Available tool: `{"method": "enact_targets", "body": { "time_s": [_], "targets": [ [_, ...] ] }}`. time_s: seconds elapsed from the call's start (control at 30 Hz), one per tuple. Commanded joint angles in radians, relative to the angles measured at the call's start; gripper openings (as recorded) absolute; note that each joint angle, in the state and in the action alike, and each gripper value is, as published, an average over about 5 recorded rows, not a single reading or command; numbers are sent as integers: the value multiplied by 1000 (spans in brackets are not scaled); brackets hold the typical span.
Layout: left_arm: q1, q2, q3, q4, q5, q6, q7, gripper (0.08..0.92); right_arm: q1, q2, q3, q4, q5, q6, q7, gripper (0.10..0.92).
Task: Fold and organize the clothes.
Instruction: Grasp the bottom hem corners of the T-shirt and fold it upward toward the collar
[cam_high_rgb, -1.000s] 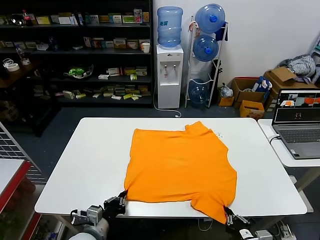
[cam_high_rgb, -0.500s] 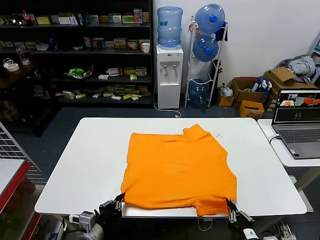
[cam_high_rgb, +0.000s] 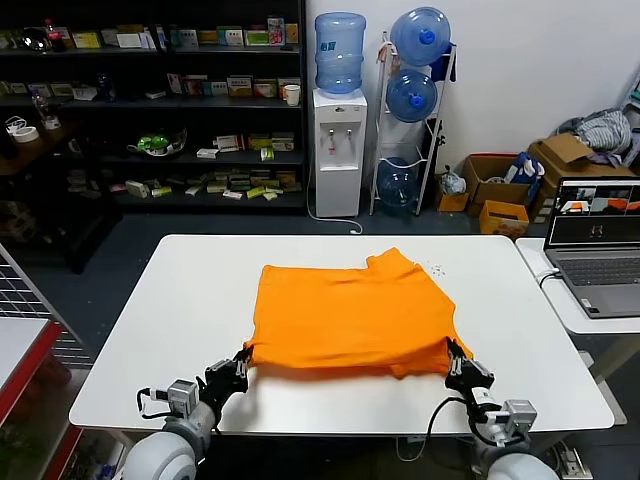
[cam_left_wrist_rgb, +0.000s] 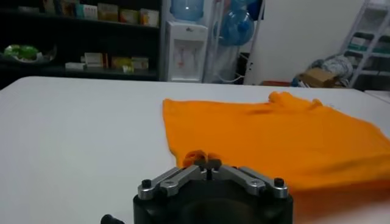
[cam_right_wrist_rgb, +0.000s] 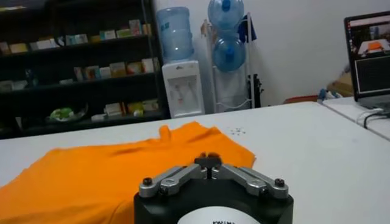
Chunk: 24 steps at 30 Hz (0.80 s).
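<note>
The orange T-shirt (cam_high_rgb: 350, 315) lies on the white desk (cam_high_rgb: 150, 330), its neckline toward the right edge and its near side lifted off the surface. Each near corner is pinched — the left hand (cam_high_rgb: 237, 368) is clamped on the left hem corner, a nub of orange cloth showing between its closed fingertips in the left wrist view (cam_left_wrist_rgb: 204, 159), and the right hand (cam_high_rgb: 458, 362) is clamped on the near sleeve.

The shirt lies sideways on the desk, so its long axis runs from hem to collar, left to right in front of the robot. The near side hangs as a raised band between the two hands, while the far side rests flat beyond it. The right hand is closer to the collar than the left; they sit about level across the shirt's width. Judging from this, the fold will likely carry the near side forward over the body toward the far side, both hands travelling together to keep the edge straight.
</note>
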Motion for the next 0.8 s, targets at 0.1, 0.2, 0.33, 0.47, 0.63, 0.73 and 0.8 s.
{"method": "enact_targets", "body": {
  "time_s": [0.1,0.2,0.33,0.47,0.63,0.73,0.8],
  "targets": [
    [-195,-14,61,127,-18,-1,2,96,215,-3,-80,-126,24,-18,20,124],
    [-220,-22,77,153,-15,-2,-2,96,252,1,-111,-161,27,-24,19,124],
    [-248,-34,91,191,-9,-6,-6,96,275,8,-141,-188,33,-34,16,124],
    [-270,-46,97,223,0,-13,-8,96,292,14,-161,-212,32,-37,8,124],
    [-277,-62,98,253,25,-10,-19,105,317,25,-172,-242,35,-51,-10,181],
    [-267,-63,93,251,35,-9,-21,154,320,28,-174,-250,34,-64,-20,267],
    [-251,-58,88,235,34,-4,-23,205,312,25,-172,-242,29,-72,-26,328]
  ]
}}
